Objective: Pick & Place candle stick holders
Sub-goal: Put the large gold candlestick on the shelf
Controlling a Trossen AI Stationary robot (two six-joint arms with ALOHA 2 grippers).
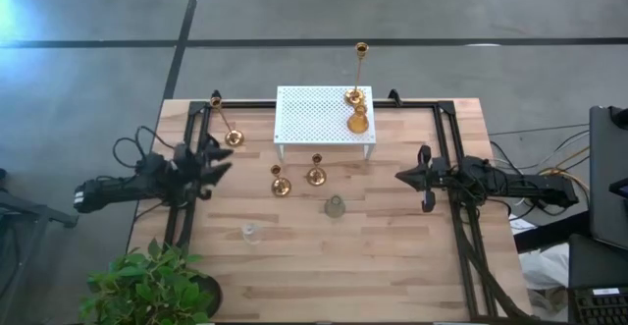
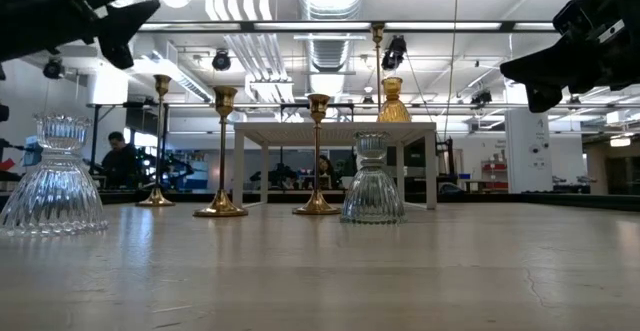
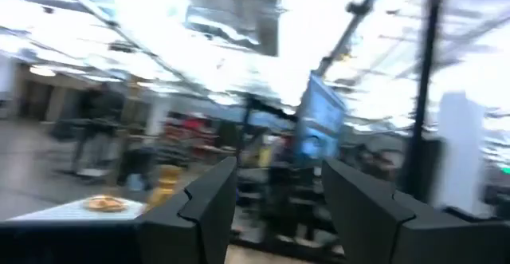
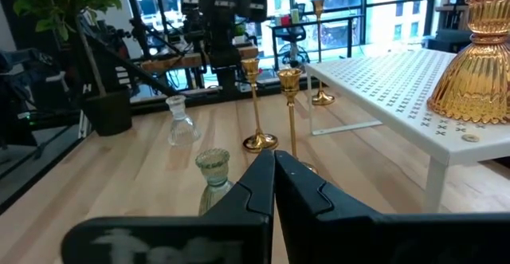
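Overhead layout of a wooden worktop (image 1: 392,256) with a white perforated stand (image 1: 324,119) at its far middle. On the stand's right end sit a tall brass candlestick (image 1: 359,70), its round base at the far corner, and just beside it an amber glass holder (image 1: 358,123). A second tall brass candlestick (image 1: 224,121) stands on the worktop to the left of the stand. Two short brass candlesticks stand in front of the stand: one (image 1: 281,182) to the left and slightly nearer, the other (image 1: 316,172) close to the stand's front edge. A grey-green glass holder (image 1: 336,206) rests nearer the front, right of centre; a clear glass holder (image 1: 250,232) lies further forward and to the left. All seven stand upright and apart from both arms.

The left gripper (image 1: 218,160) hovers over the worktop's left side, near the left tall candlestick; the left wrist view shows its fingers (image 3: 211,208) spread apart and empty. The right gripper (image 1: 404,176) hovers at the right side, level with the short candlesticks; in the right wrist view its fingers (image 4: 255,188) are pressed together, holding nothing. A potted plant (image 1: 147,286) stands at the front left corner. A person (image 2: 120,159) sits in the room behind.
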